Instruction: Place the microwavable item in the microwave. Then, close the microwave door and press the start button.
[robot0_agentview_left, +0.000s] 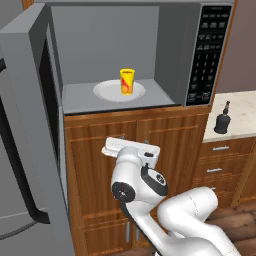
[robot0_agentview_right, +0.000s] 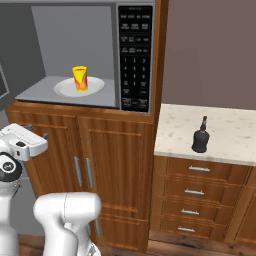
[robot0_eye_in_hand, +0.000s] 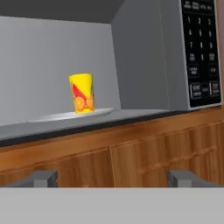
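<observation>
The yellow cup (robot0_agentview_left: 127, 81) (robot0_agentview_right: 80, 78) (robot0_eye_in_hand: 82, 93) with a red and orange mark stands upright on the white round plate (robot0_agentview_left: 107, 91) (robot0_agentview_right: 65, 89) (robot0_eye_in_hand: 57, 116) inside the grey microwave (robot0_agentview_left: 100, 40). The microwave door (robot0_agentview_left: 30, 125) is swung wide open to the left, its dark curved handle (robot0_agentview_left: 15, 165) facing out. The black keypad (robot0_agentview_left: 205, 55) (robot0_agentview_right: 135, 55) (robot0_eye_in_hand: 201, 48) sits on the right of the cavity. My gripper (robot0_agentview_left: 133, 140) (robot0_eye_in_hand: 113, 178) is open and empty, below the cavity's floor and in front of the wooden cabinet, well apart from the cup.
A black round-bodied bottle (robot0_agentview_left: 222, 120) (robot0_agentview_right: 201, 136) stands on the speckled counter (robot0_agentview_left: 242, 107) (robot0_agentview_right: 230, 125) to the right of the microwave. Brown cabinet doors (robot0_agentview_right: 100, 160) lie under the microwave, with drawers (robot0_agentview_right: 195, 190) under the counter.
</observation>
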